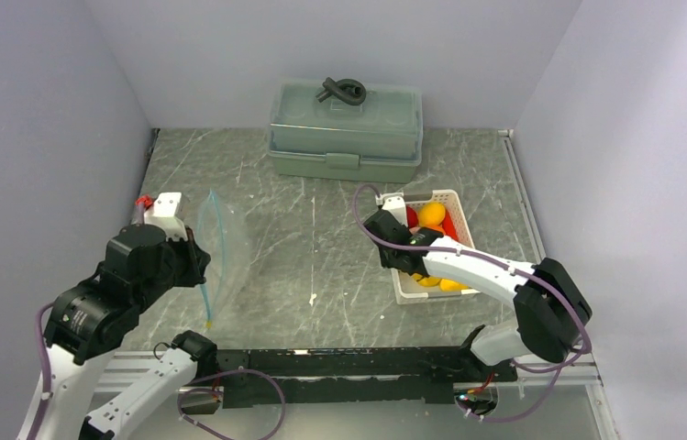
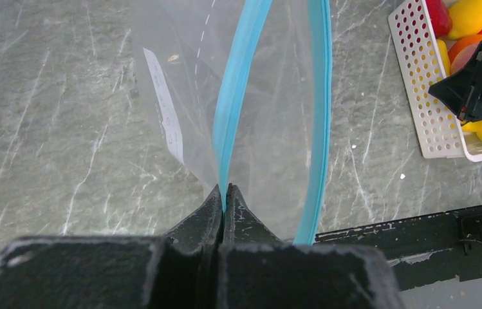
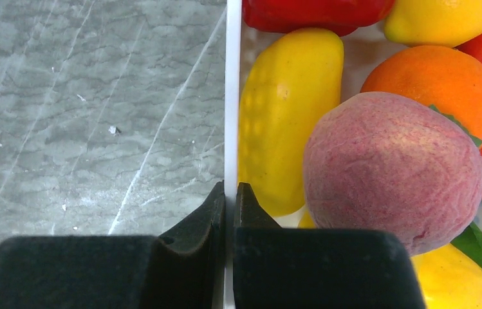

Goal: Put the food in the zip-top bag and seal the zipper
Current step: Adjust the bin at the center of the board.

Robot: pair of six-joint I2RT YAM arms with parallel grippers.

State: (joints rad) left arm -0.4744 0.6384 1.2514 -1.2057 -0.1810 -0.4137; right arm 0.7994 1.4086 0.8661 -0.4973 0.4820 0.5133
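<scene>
Fingers of your left gripper (image 2: 225, 193) are clenched on the zipper (image 2: 233, 109), pinching one teal-blue strip at the mouth of the zip-top bag (image 2: 270, 148). The other strip bows away to the right, so the mouth gapes. From above, the bag is on the left part of the table (image 1: 321, 266).

Your right gripper (image 3: 230, 192) has its fingers nipped tight on the white wall of the basket (image 3: 231, 96), one finger outside over the table and one inside. All the food (image 1: 431, 217) you can see sits in that basket. A pinkish-red fruit (image 3: 392, 167) is near the inner finger. A long yellow piece (image 3: 289, 116) lies along the wall and an orange fruit (image 3: 444, 77) sits behind. The basket stands on the right, well apart from the bag. A grey-green lidded box (image 1: 344, 133) sits by the far wall.
</scene>
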